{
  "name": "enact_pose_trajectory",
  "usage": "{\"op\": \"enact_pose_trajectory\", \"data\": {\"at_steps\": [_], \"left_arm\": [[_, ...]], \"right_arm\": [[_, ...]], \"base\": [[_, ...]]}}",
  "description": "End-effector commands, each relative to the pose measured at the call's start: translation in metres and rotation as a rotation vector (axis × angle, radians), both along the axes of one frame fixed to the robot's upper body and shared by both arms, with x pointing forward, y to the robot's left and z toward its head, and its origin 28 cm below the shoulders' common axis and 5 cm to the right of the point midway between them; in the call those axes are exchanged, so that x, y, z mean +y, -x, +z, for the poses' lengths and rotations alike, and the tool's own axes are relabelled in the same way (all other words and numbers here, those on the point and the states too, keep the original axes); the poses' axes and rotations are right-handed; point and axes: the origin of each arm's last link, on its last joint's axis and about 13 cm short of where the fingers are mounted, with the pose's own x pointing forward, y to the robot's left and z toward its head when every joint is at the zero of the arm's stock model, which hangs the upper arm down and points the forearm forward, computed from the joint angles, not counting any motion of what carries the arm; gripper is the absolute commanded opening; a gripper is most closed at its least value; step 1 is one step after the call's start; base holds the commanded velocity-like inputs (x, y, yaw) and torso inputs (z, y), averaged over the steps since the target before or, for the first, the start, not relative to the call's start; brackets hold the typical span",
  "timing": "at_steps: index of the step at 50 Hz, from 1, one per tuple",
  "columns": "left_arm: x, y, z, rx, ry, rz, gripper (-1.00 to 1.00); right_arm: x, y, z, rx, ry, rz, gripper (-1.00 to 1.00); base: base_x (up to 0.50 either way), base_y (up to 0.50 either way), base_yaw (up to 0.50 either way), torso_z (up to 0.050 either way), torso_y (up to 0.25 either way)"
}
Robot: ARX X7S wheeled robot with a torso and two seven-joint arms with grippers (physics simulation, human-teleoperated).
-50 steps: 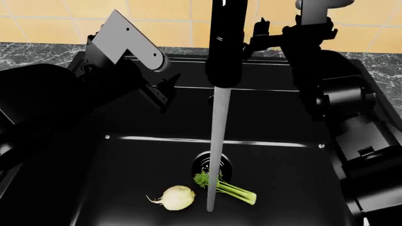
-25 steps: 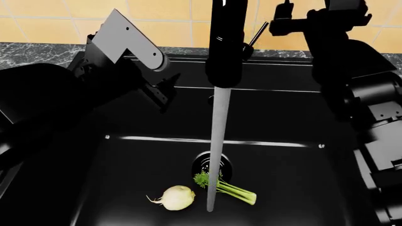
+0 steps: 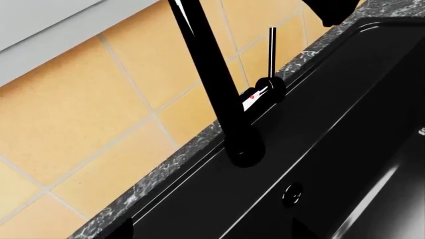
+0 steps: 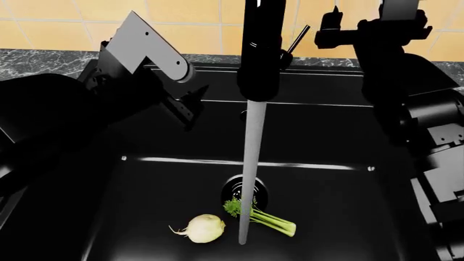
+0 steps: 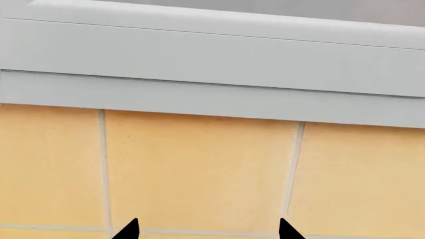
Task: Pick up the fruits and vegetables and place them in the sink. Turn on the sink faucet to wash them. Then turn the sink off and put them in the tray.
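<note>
Sink (image 4: 145, 217): bulb (image 4: 203, 228) and celery (image 4: 270, 218) lie near the drain (image 4: 245, 191), apart, the water stream (image 4: 250, 174) falling between them. Faucet (image 4: 261, 49) stands at the back rim, lever (image 4: 297, 38) tilted. Right gripper (image 5: 207, 231) fingers spread wide, empty, facing wall tile (image 5: 199, 169). Left gripper (image 4: 185, 109) above the sink's left edge; finger state unclear.

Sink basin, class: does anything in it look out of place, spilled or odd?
Nothing stands out. The bulb and the celery stalk lie loose on the sink floor near the drain, and the water stream falls straight from the faucet beside the celery. Nothing has spilled outside the basin.
</note>
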Motion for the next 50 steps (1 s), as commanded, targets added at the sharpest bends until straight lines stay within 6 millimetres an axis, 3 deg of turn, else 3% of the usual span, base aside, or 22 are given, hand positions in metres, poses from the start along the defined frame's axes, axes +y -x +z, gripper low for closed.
{"op": "enact_pose_trajectory", "data": {"at_steps": [1,27,50], "left_arm": [[0.000,0.000,0.000,0.001,-0.001,-0.001,1.00],[0.000,0.000,-0.002,0.002,0.008,-0.002,1.00],[0.000,-0.001,-0.001,0.001,0.007,-0.006,1.00]], "right_arm": [[0.000,-0.001,-0.003,0.010,-0.003,-0.001,1.00],[0.007,-0.012,-0.030,0.090,-0.036,-0.015,1.00],[0.020,-0.028,-0.027,0.144,-0.017,0.081,1.00]], "base": [[0.00,0.00,0.00,0.000,0.000],[0.00,0.00,0.00,0.000,0.000],[0.00,0.00,0.00,0.000,0.000]]}}
